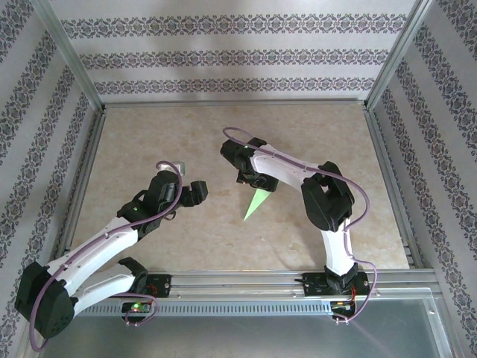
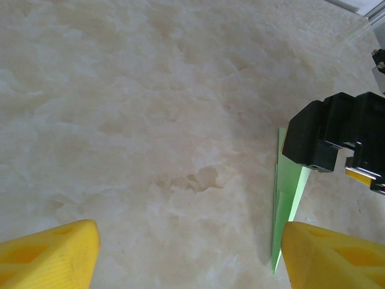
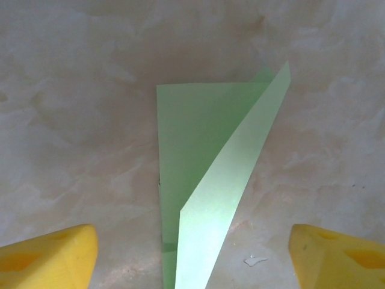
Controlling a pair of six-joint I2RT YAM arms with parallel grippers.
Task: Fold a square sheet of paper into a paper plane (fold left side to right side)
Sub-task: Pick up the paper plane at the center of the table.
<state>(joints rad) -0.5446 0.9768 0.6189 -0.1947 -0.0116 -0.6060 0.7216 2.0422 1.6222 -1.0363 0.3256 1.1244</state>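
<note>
Right gripper [image 3: 192, 256]: released, yellow fingers [image 3: 48, 256] spread wide, grasping nothing. You have it poised over the wide end of the sheet. Left gripper [image 2: 192, 256]: also released, fingers wide, over bare table near the sheet's left side.

Item: light green paper sheet [image 3: 204, 150], folded to a narrow pointed triangle, lying near the middle of the beige marbled tabletop [image 1: 149, 134].

Edges: in the right wrist view the top and left edges run straight and lie flat. A long paler flap crosses diagonally and looks lifted off the lower layer. From above, the point aims near-left and the wide end sits under the right gripper.

Room: bare tabletop on every side of the sheet. Your two grippers stand apart, with the paper's point between them. Aluminium frame rails [image 1: 223, 104] and patterned walls [image 1: 223, 56] lie well apart from it.
</note>
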